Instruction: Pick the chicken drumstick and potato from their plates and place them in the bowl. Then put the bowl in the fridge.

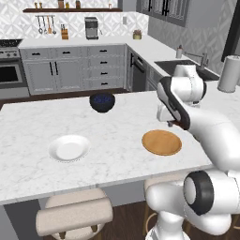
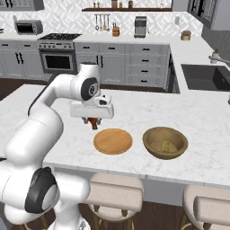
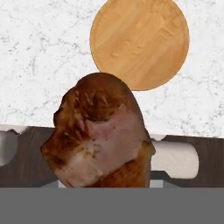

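**Clerk:** Item one, largest first?

**Me:** The bench (image 2: 188, 112), white marble, is carrying everything. Next, the bowl (image 2: 165, 142), tan wood, is sitting near the front edge with the potato (image 2: 168, 146) already lying inside it. Then the two plates: the wooden plate (image 2: 112, 140) is lying bare just beside the bowl, and the white plate (image 1: 69, 148) is sitting bare, well apart on the far side of it. A dark blue bowl (image 1: 102, 101) is standing further back.

**Clerk:** And the claw?

**Me:** My claw (image 2: 92, 122) is hanging above the bench's front edge, on the near side of the wooden plate, and it is gripping the chicken drumstick (image 3: 98, 135), lifted clear of the surface.

**Clerk:** Which way is the drop lying?

**Me:** The bowl is lying beside the wooden plate, towards the sink side in the right base view; I am judging that the carry is having to pass the near side of the plate before release.

**Clerk:** Anything you are not making out?

**Me:** The drumstick is covering my fingertips in the hand view, so its long axis and bone end are unclear. My own arm is blocking the bowl in the left base view.
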Tool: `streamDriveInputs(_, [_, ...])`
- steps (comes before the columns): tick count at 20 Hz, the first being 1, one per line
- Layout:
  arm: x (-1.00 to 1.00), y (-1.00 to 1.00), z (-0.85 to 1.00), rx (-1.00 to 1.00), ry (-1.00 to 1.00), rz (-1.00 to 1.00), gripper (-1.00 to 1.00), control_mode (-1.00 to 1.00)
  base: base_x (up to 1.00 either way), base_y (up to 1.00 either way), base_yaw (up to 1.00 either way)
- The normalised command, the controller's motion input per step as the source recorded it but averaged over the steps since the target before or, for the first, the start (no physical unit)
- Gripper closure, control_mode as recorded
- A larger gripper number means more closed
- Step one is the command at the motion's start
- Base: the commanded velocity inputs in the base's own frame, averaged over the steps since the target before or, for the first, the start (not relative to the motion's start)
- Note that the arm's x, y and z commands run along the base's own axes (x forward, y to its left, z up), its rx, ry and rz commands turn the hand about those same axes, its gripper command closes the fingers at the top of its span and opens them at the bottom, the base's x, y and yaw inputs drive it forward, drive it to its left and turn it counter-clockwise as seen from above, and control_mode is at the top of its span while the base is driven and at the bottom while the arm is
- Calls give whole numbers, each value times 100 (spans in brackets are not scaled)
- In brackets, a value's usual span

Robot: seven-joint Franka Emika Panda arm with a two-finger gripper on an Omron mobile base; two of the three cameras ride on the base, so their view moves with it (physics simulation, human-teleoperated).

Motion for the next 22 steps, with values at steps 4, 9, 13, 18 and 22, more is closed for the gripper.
streamDriveInputs(4, [4,-100,0,6,-3,19,100,-100,0,0,0])
streamDriveInputs(9, [26,-100,0,9,0,6,100,-100,0,0,0])
streamDriveInputs(13, [20,-100,-11,4,0,2,100,-100,0,0,0])
streamDriveInputs(18, [13,-91,-56,0,0,0,100,-100,0,0,0])
streamDriveInputs(22, [29,-92,-51,0,0,0,100,-100,0,0,0])
